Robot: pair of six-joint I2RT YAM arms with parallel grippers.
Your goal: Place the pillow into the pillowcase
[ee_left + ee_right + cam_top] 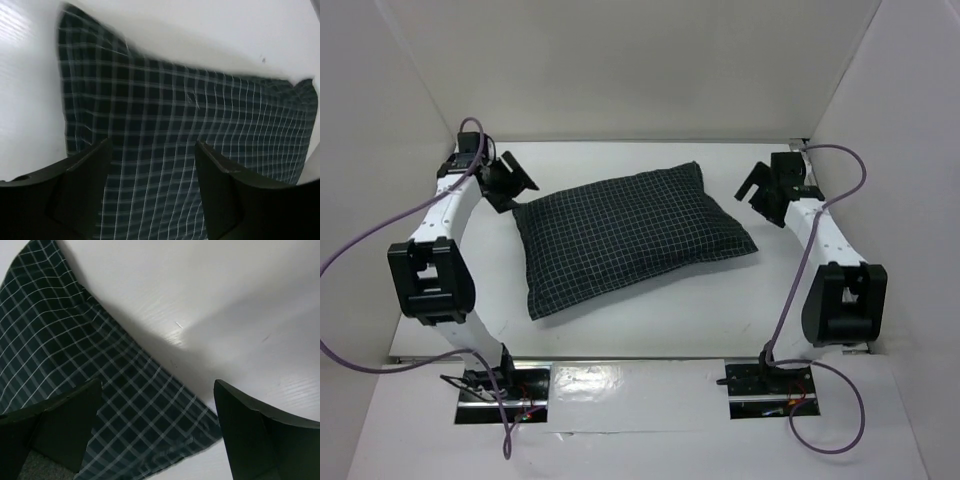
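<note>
The dark checked pillowcase [625,238] lies plump and filled in the middle of the white table. The cream pillow is hidden; none of it shows outside the case. My left gripper [512,186] is open and empty, just off the case's far left corner. In the left wrist view the pillowcase [190,130] fills the space beyond the left gripper [152,192]. My right gripper [757,191] is open and empty, a little off the case's right end. In the right wrist view the case's corner [120,385] lies below the right gripper [157,432].
White walls enclose the table on the left, back and right. The arm bases [490,385] and their purple cables [825,420] sit at the near edge. A reflective strip [635,385] runs between the bases.
</note>
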